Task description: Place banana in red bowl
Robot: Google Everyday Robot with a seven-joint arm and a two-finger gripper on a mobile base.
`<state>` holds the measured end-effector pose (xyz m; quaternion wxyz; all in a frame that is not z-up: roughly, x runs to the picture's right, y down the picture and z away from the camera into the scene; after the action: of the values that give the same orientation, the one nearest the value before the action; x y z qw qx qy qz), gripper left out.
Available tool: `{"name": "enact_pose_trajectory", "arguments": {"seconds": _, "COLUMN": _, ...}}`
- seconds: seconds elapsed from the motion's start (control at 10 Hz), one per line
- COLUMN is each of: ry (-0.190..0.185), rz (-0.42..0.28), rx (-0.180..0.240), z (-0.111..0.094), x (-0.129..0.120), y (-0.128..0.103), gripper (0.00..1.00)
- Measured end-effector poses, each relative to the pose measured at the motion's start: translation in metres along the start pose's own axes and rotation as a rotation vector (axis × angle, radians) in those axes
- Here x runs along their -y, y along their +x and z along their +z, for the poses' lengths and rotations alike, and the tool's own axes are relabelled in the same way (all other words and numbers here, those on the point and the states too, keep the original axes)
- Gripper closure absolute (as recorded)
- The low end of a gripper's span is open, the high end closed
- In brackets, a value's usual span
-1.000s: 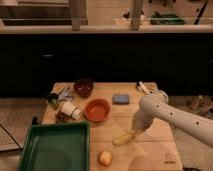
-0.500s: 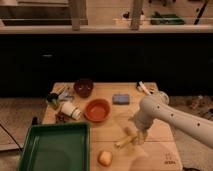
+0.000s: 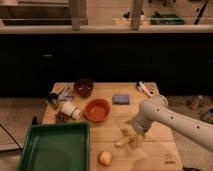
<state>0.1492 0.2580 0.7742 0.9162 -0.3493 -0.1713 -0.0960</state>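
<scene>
At the far left a green rectangular plastic tray [image 3: 55,126] overhangs the front corner of the pale wooden tabletop [image 3: 106,131], with a clutter of small items behind it, among them a white cylindrical cup lying on its side [image 3: 70,109]. Just right of that sits the red round bowl [image 3: 97,110], open and apparently empty, with a dark brown bowl [image 3: 83,88] behind it and a blue rectangular sponge [image 3: 120,98] to its right. Nearer the front edge lies a roundish yellow-tan fruit [image 3: 104,158], which is not the target. Right of it is the short, slightly curved yellow banana [image 3: 123,141], tilted, its right end meeting the claw [image 3: 134,142] on the white arm [image 3: 172,120], which reaches in from the right. The claw is wide open, but I cannot tell whether it actually grips the banana. The step in hand looks like securing and lifting the banana. To do it well, the hold should be confirmed before rising, the fruit carried up and left clear of the bowl's near rim, and released low over the bowl's centre so that it cannot bounce out or roll.
</scene>
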Motion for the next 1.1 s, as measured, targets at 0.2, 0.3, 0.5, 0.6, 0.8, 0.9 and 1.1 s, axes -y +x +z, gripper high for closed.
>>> {"name": "enact_pose_trajectory", "arguments": {"seconds": 0.2, "ry": -0.01, "rz": -0.013, "rx": 0.02, "z": 0.008, "x": -0.002, "y": -0.004, "gripper": 0.21}}
{"name": "enact_pose_trajectory", "arguments": {"seconds": 0.3, "ry": -0.013, "rz": -0.017, "rx": 0.026, "z": 0.011, "x": -0.002, "y": -0.005, "gripper": 0.25}}
{"name": "enact_pose_trajectory", "arguments": {"seconds": 0.5, "ry": -0.021, "rz": -0.031, "rx": 0.039, "z": 0.018, "x": -0.002, "y": -0.008, "gripper": 0.49}}
{"name": "enact_pose_trajectory", "arguments": {"seconds": 0.6, "ry": -0.023, "rz": -0.034, "rx": 0.042, "z": 0.02, "x": -0.002, "y": -0.008, "gripper": 0.57}}
{"name": "enact_pose_trajectory", "arguments": {"seconds": 0.8, "ry": -0.028, "rz": -0.043, "rx": 0.045, "z": 0.024, "x": -0.002, "y": -0.009, "gripper": 0.8}}
{"name": "enact_pose_trajectory", "arguments": {"seconds": 0.9, "ry": -0.027, "rz": -0.043, "rx": 0.045, "z": 0.023, "x": -0.002, "y": -0.008, "gripper": 0.87}}
{"name": "enact_pose_trajectory", "arguments": {"seconds": 1.1, "ry": -0.017, "rz": -0.043, "rx": 0.03, "z": 0.017, "x": 0.0, "y": -0.004, "gripper": 0.99}}
